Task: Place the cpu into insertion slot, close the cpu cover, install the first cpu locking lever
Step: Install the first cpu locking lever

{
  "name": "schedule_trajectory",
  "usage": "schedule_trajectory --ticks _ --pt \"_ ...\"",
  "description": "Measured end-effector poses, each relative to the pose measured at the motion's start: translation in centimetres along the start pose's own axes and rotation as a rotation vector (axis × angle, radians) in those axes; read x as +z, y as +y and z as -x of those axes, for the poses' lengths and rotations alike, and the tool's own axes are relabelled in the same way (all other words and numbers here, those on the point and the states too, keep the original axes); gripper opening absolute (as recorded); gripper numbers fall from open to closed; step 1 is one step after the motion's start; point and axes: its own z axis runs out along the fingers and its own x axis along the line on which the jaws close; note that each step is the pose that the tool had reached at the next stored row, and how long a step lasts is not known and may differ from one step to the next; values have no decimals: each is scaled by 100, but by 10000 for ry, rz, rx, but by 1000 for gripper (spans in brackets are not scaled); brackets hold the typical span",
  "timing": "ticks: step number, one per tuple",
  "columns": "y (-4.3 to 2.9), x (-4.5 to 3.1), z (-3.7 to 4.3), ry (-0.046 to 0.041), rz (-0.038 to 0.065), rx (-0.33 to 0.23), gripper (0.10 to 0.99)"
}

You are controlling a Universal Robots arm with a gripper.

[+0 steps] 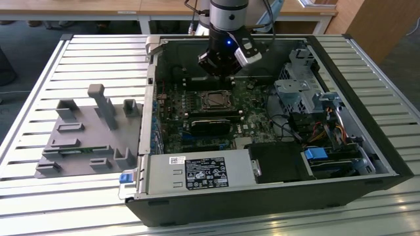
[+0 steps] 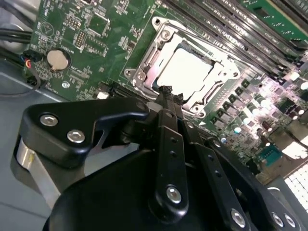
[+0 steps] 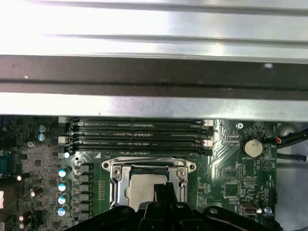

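Gripper (image 2: 166, 91) fingers are pressed together with no gap between them and nothing held, their black tips hanging just above the near edge of the insertion slot (image 2: 185, 72). In the exterior view the gripper (image 1: 220, 73) stands inside the open computer case (image 1: 367, 162), over the green motherboard (image 1: 259, 123), close above the insertion slot (image 1: 215, 100).

The cpu (image 2: 185, 67) lies flat in the insertion slot, its dull silver top showing through the cut-out of the cpu cover (image 2: 161, 45), which lies down flat around it. In the first wrist view the cpu (image 3: 142, 185) sits framed by the cpu cover (image 3: 149, 166), with the fingertips (image 3: 163, 190) partly in front of it. Long black memory slots (image 3: 137, 137) run just beside the socket, and a round coin battery (image 3: 251, 147) sits farther along the board.

Beside the case, toward the exterior view's left, a grey fixture (image 1: 88, 132) rests on the slatted table (image 1: 39, 187).
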Motion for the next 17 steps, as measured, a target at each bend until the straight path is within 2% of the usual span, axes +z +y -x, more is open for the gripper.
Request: schedule_trajectory --ticks 8,14,16,17 --pt "-218 -2 0 1 -2 0 106" --pt "-450 -4 0 0 0 0 106" --pt "-512 -4 0 30 8 1 106" --pt "-534 -3 0 73 28 1 106"
